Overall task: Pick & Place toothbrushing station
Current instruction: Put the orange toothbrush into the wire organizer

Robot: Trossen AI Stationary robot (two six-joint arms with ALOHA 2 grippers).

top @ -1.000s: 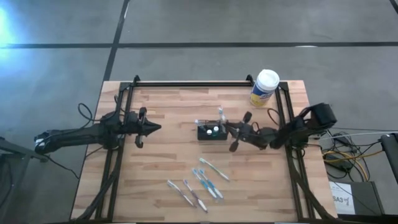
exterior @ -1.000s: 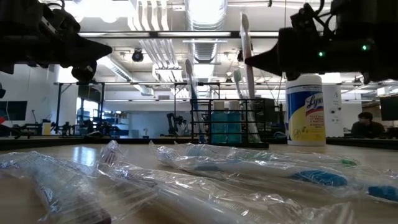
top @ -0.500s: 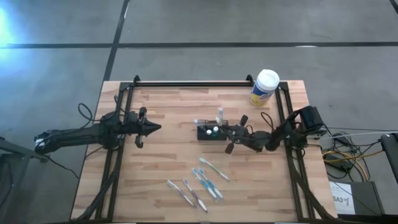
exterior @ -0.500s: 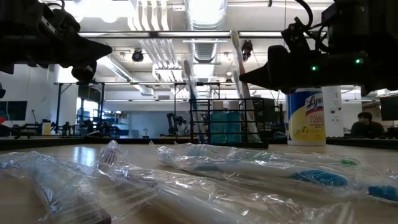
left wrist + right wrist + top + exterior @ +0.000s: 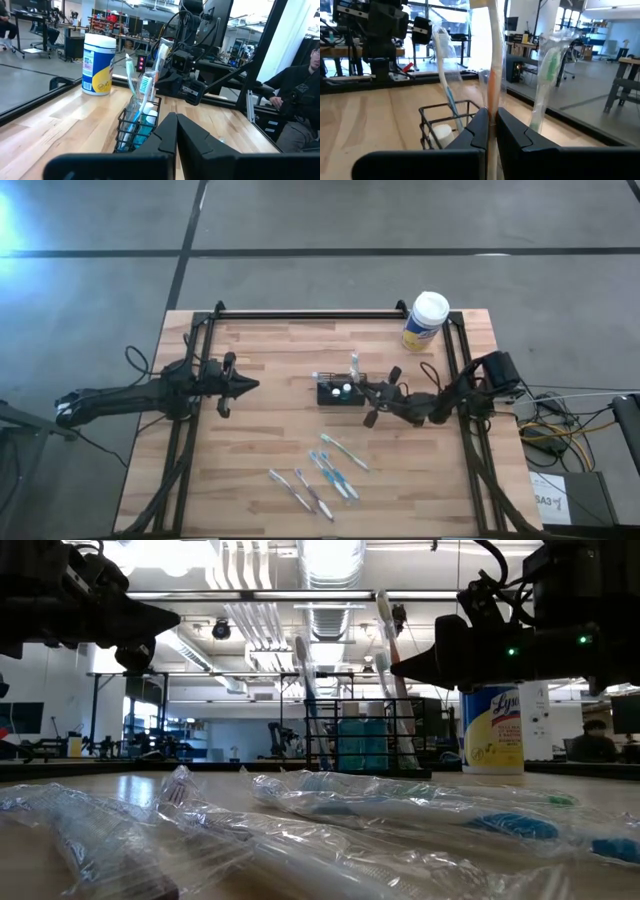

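Observation:
The black wire caddy (image 5: 341, 392) stands mid-table on its base, with wrapped toothbrushes upright in it (image 5: 365, 735). My right gripper (image 5: 372, 393) is at the caddy's right end, shut on a wrapped toothbrush with a white and orange handle (image 5: 492, 60). A blue brush (image 5: 445, 75) and a green brush (image 5: 545, 75) stand to either side of it. My left gripper (image 5: 245, 386) is shut and empty, left of the caddy, above the table; it also shows in the left wrist view (image 5: 176, 125). My right gripper pinches the wrapped toothbrush's handle (image 5: 492, 102) between its two fingers, about halfway up. The fingers come level from the table's right and lie across the brush. The brush stands nearly upright, head up and tilted a little (image 5: 385, 630). Its lower part reaches down at the caddy's right end.
Several wrapped toothbrushes (image 5: 325, 470) lie loose on the table's near half. A yellow canister with a white lid (image 5: 425, 320) stands at the far right corner. Black frame rails (image 5: 300, 313) run along the table's far edge and sides. A person (image 5: 300, 95) sits beyond the table.
My right gripper has gone down with the wrapped toothbrush, and its wrist has turned. The brush has sunk lower and now tilts instead of standing straight.

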